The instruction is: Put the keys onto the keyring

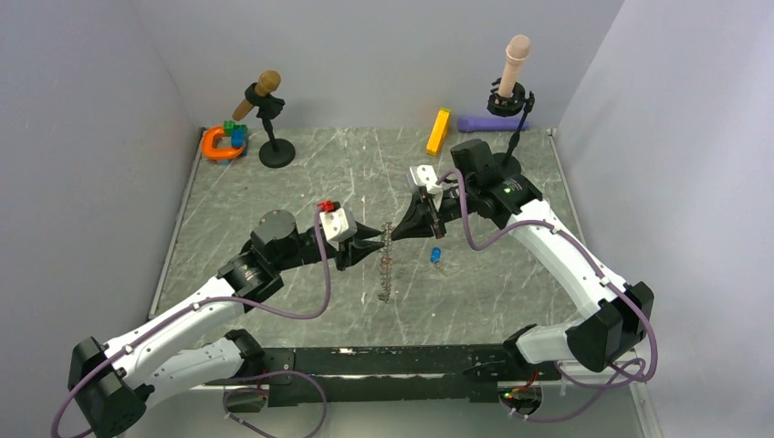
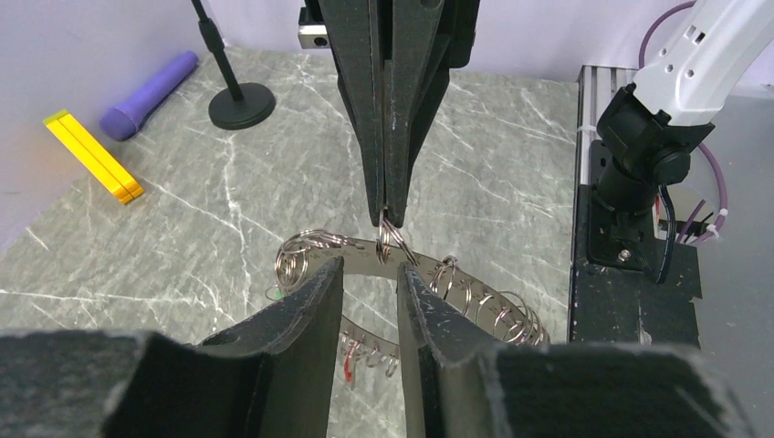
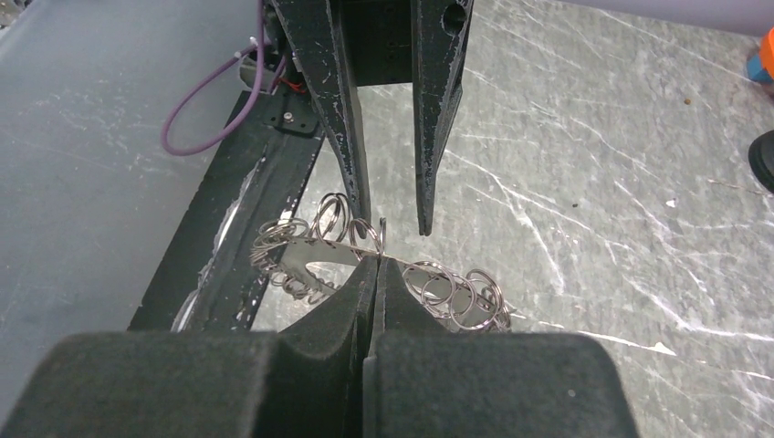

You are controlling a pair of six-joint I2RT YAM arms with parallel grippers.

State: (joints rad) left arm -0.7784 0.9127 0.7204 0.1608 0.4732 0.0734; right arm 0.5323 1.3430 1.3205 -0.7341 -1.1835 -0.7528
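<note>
The keyring [image 1: 387, 263], a thin grey metal band fringed with small loops, hangs over the middle of the table. My right gripper [image 3: 376, 261] is shut on one small loop at the top of the keyring [image 3: 456, 294]. In the left wrist view its closed tips pinch that loop just beyond my left gripper [image 2: 370, 272]. The left gripper is open, its fingers [image 3: 351, 182] standing either side of the pinched spot with nothing held. A red key [image 2: 350, 359] hangs from the lower part of the keyring [image 2: 479, 294]. One blue key [image 1: 436, 256] lies on the table to the right of the ring.
A yellow block [image 1: 439, 130] and a purple torch [image 1: 488, 123] lie at the back right. A black microphone stand [image 1: 274, 139] and an orange C-shaped toy [image 1: 222, 143] stand at the back left. A second stand [image 1: 509, 99] is at the back right corner. Grey walls close in three sides.
</note>
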